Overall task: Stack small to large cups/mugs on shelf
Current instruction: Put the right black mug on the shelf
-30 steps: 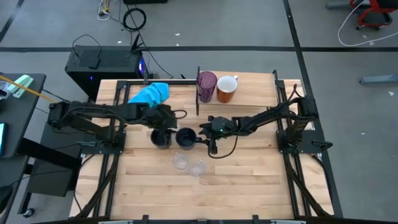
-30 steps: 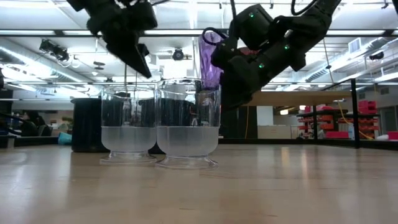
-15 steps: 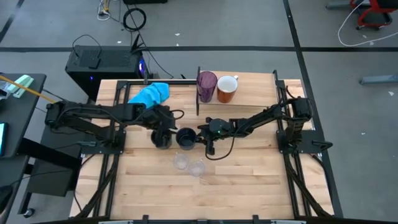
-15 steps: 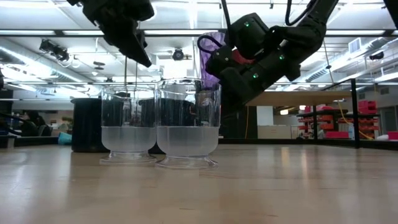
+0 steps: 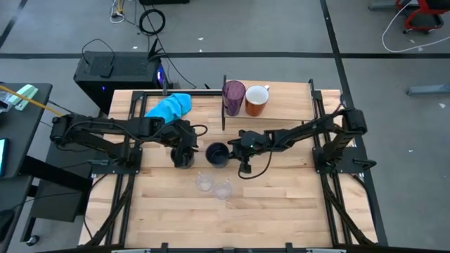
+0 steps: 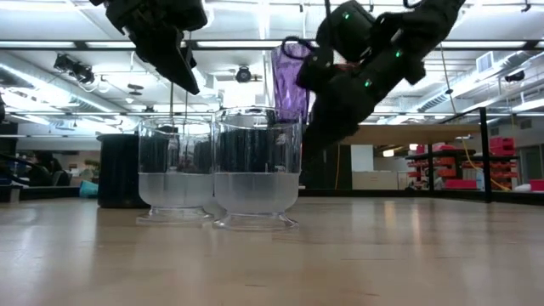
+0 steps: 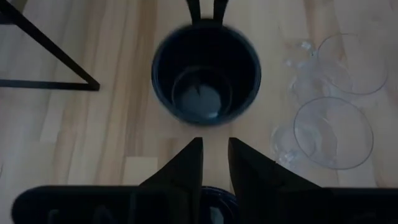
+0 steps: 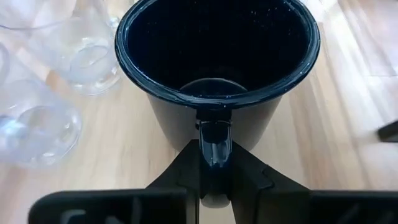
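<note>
Right gripper [image 8: 214, 163] reaches level toward surface [image 5: 281, 204] centre, jaws clamped on the handle of an upright navy mug [image 5: 217, 154]. Left gripper [image 7: 214, 163] hovers over second navy mug [image 5: 182, 157], jaws narrowly parted.

A blue cloth [image 5: 169, 107] lies crumpled at the striped wooden tabletop's [image 5: 281, 204] far edge; a black box [image 5: 116, 74] sits on the floor beyond.
</note>
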